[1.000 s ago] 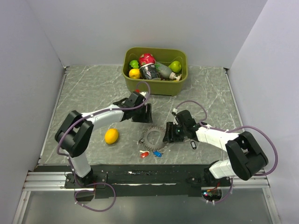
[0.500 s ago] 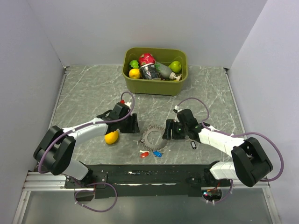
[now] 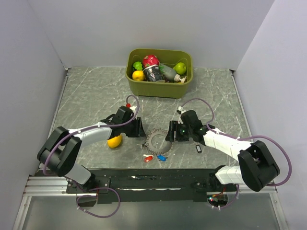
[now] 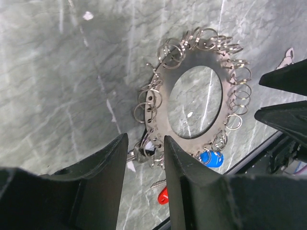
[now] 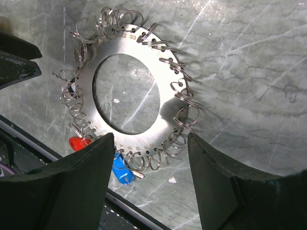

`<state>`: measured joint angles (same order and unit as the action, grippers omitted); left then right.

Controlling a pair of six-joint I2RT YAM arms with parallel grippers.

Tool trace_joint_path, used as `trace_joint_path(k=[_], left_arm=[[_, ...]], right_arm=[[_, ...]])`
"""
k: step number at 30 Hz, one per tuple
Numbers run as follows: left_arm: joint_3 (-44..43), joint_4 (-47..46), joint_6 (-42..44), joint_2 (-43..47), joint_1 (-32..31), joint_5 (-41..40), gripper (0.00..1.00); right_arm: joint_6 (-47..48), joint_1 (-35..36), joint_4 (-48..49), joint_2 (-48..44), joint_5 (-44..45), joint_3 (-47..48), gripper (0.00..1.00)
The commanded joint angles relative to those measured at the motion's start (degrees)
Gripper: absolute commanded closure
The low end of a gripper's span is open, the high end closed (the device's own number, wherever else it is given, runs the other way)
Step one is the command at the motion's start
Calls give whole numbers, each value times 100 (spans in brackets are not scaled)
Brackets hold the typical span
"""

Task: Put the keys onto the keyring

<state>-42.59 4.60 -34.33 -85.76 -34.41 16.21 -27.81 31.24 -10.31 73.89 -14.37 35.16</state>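
Note:
The keyring [image 3: 156,140] is a flat grey metal ring with small split rings all round its rim, lying on the marble table between both grippers. In the left wrist view the keyring [image 4: 160,91] lies just beyond my left gripper [image 4: 145,139], which is open over its near rim, jaws fairly narrow. My right gripper [image 5: 149,139] stands open and wide over the opposite rim of the keyring [image 5: 170,96]. A blue key [image 5: 122,170] and a red key [image 5: 76,143] lie at the ring's front edge. A black key [image 3: 197,150] lies apart on the right.
A yellow lemon [image 3: 114,141] lies against the left arm's wrist. An olive bin [image 3: 187,79] full of fruit and containers stands at the back. The table's front edge and a black rail run just beyond the keys.
My left gripper has come forward from behind the keyring to its left rim, and its jaws have narrowed. The right gripper has opened wider and lifted a little.

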Motion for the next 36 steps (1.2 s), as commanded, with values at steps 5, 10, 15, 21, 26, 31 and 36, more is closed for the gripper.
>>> trace_joint_path(k=[5, 10, 15, 21, 26, 31, 36], left_arm=[[75, -390, -48, -266, 14, 295, 62], [137, -407, -30, -275, 5, 357, 67], [234, -592, -39, -292, -4, 427, 71], [286, -662, -39, -407, -30, 489, 73], [313, -776, -57, -363, -39, 559, 76], [312, -846, -48, -258, -48, 726, 80], [348, -944, -48, -21, -48, 709, 80]], right_arm=[[13, 48, 46, 38, 101, 237, 31], [4, 48, 64, 47, 101, 246, 31], [4, 40, 64, 64, 119, 255, 31], [4, 57, 46, 47, 145, 264, 31], [30, 57, -15, -6, 163, 307, 31], [30, 57, -15, 3, 154, 325, 31], [39, 66, 2, -41, 198, 307, 31]])
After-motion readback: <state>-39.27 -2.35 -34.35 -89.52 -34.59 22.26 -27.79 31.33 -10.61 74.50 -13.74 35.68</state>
